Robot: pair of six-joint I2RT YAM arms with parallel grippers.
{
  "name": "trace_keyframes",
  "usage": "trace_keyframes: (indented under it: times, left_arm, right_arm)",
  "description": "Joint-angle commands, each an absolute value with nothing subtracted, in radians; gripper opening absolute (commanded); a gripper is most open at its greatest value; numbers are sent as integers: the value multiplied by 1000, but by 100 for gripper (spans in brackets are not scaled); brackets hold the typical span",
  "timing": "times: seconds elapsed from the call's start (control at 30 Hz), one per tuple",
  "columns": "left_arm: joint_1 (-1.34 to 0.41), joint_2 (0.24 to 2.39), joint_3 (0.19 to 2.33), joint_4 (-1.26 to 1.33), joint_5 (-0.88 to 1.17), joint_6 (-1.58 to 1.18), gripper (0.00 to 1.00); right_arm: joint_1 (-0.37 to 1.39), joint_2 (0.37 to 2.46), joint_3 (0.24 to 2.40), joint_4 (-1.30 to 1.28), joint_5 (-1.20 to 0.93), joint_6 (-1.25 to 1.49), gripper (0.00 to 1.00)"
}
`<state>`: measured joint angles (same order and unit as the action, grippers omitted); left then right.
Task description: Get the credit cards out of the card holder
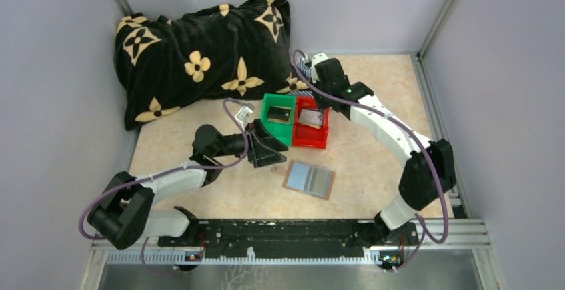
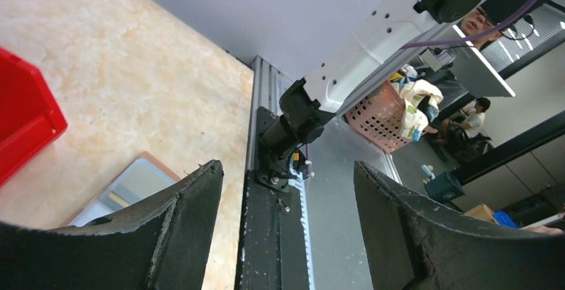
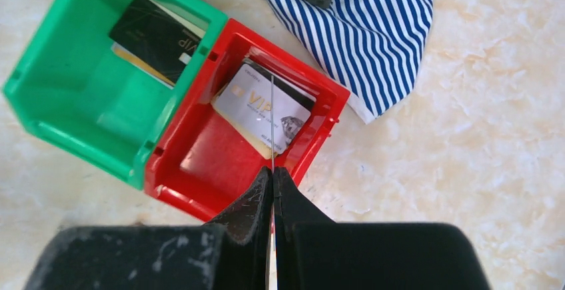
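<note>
Fingers of the right gripper are pinching what seems a credit card over the red bin — lowering before releasing is wise; left gripper is gaping empty beside the card holder, toward the table's near edge.

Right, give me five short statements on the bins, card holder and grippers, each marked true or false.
1. The green bin holds a black VIP card. True.
2. The card holder lies folded shut. False: it lies open on the table.
3. The right gripper is shut on a thin card, seen edge-on. True.
4. The left gripper clamps the card holder. False: it is open and holds nothing.
5. The red bin has no card in it. False: a silvery VIP card lies inside.
</note>
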<state>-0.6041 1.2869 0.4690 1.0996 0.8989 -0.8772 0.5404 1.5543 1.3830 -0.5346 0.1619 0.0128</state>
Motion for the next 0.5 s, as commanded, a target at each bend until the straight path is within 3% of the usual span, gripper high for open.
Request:
trace_keyframes:
  times: [0.0, 0.47]
  left_arm:
    - [-598, 1271, 491, 946, 879, -775, 78]
    - [-590, 1260, 478, 911, 851, -732, 78]
  right_arm:
    - [540, 1601, 1469, -574, 206, -79, 0]
    - [541, 1712, 1452, -557, 43, -223, 0]
